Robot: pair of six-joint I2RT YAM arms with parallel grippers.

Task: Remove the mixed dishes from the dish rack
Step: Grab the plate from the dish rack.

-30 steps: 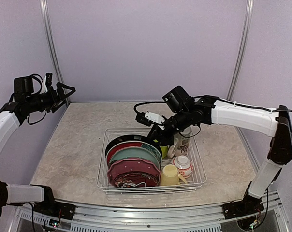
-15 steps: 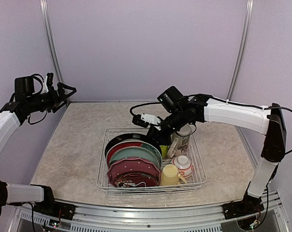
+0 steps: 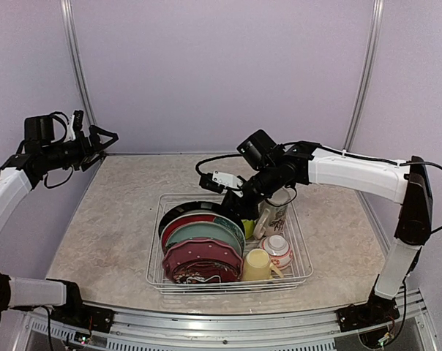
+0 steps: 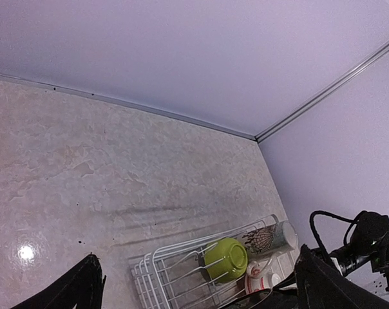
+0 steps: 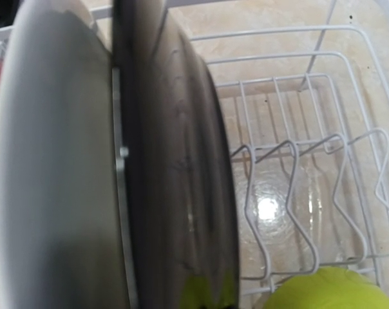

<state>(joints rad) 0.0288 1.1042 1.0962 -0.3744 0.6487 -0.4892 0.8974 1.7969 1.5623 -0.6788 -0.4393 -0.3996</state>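
The white wire dish rack holds standing plates on its left: a black-rimmed plate at the back, then teal-green, pink dotted and dark red. On its right are a tall cream mug, a white-and-red bowl and a pale yellow mug. My right gripper is down at the black-rimmed plate's top rim and shut on it. In the right wrist view that plate's dark back lies next to another plate's pale grey side, beside the lime-green bowl. My left gripper hangs open, high at far left.
The left wrist view looks down over the bare marbled table to the rack's far end, the lime-green bowl and the cream mug. Purple walls close in the table at the back and both sides. Upright tines stand behind the held plate.
My right gripper has shifted slightly left onto the back plate's rim and its jaws have narrowed on it. The left arm has barely moved.
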